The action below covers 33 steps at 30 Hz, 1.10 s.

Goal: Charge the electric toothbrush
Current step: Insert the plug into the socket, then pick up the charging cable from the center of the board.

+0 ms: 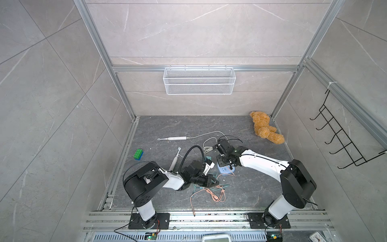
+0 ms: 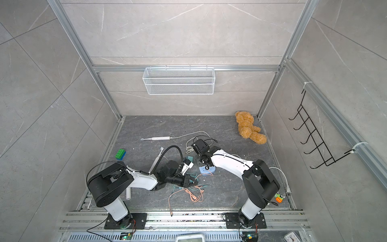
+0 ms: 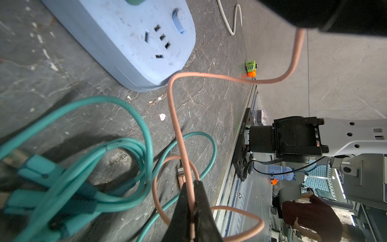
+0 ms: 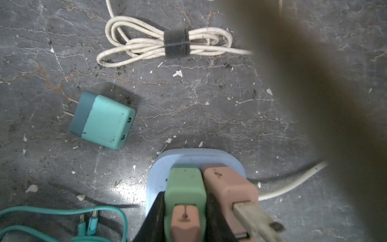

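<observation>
I count two toothbrushes (image 1: 177, 138) (image 1: 175, 159), three plug adapters (image 4: 102, 121) (image 4: 184, 188) (image 4: 228, 186), one blue power strip (image 3: 125, 42), one tied white cable bundle (image 4: 136, 45), one teddy bear (image 1: 265, 127), one toy brick (image 1: 138, 154) and one toy car (image 2: 279, 197).

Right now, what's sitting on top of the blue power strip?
A green adapter and a pink adapter, side by side; the right fingers flank the green one. The sockets beneath them are covered.

Dark stone floor (image 1: 251, 188) with toothbrush (image 1: 177, 138), cables (image 1: 218, 193), teddy (image 1: 263, 127)
</observation>
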Each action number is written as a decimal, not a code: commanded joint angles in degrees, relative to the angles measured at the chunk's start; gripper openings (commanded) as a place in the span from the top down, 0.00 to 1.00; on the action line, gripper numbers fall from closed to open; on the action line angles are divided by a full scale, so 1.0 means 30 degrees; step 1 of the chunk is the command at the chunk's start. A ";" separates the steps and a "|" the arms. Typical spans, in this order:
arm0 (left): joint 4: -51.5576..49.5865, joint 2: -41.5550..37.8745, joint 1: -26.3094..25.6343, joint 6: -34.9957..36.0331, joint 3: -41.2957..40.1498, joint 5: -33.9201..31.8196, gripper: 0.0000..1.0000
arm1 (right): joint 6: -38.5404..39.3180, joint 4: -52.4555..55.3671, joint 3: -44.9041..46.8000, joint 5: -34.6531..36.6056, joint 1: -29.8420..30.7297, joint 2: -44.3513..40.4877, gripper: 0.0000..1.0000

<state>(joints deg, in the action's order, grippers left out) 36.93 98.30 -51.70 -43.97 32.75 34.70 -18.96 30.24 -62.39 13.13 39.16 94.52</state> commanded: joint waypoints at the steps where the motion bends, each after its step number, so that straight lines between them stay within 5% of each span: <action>1: -0.0361 -0.0481 0.0114 0.0435 0.0257 0.0009 1.00 | -0.0711 0.2156 0.0291 -0.0106 0.0034 0.0677 1.00; 4: -0.0653 -0.0635 0.0112 0.0406 0.0343 -0.0284 1.00 | -0.0711 0.2870 -0.0692 -0.0068 0.0187 -0.0465 0.97; 9: -0.2618 -0.1377 0.0126 0.1043 0.1225 -0.1644 1.00 | -0.0254 0.3674 -0.2309 0.0128 0.0303 -0.1808 0.68; 15: -0.5314 -0.1575 0.0733 0.2259 0.3353 -0.3159 1.00 | 0.0358 0.3098 -0.2288 -0.0436 0.0303 -0.2769 0.53; 23: -0.6267 -0.0858 0.1555 0.3001 0.5400 -0.3121 0.94 | 0.0887 0.2557 -0.1565 -0.0572 0.0307 -0.5223 0.48; 29: -0.6729 -0.1585 0.1791 0.3194 0.6120 -0.3457 0.49 | 0.1772 0.2697 -0.1390 -0.2305 0.0319 -0.7996 0.40; 32: -0.7890 -0.3139 0.1795 0.3297 0.5861 -0.4416 0.05 | 0.2051 0.2759 -0.1239 -0.4655 0.0323 -0.8585 0.42; 33: -0.8037 -0.3815 0.1795 0.3259 0.5517 -0.4760 0.03 | 0.2115 0.2614 -0.1039 -0.5007 0.0336 -0.8912 0.43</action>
<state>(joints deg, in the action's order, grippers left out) 14.81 93.08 -46.61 -35.55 49.67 23.29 -14.46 37.91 -66.24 4.38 39.75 68.51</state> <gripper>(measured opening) 0.932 0.575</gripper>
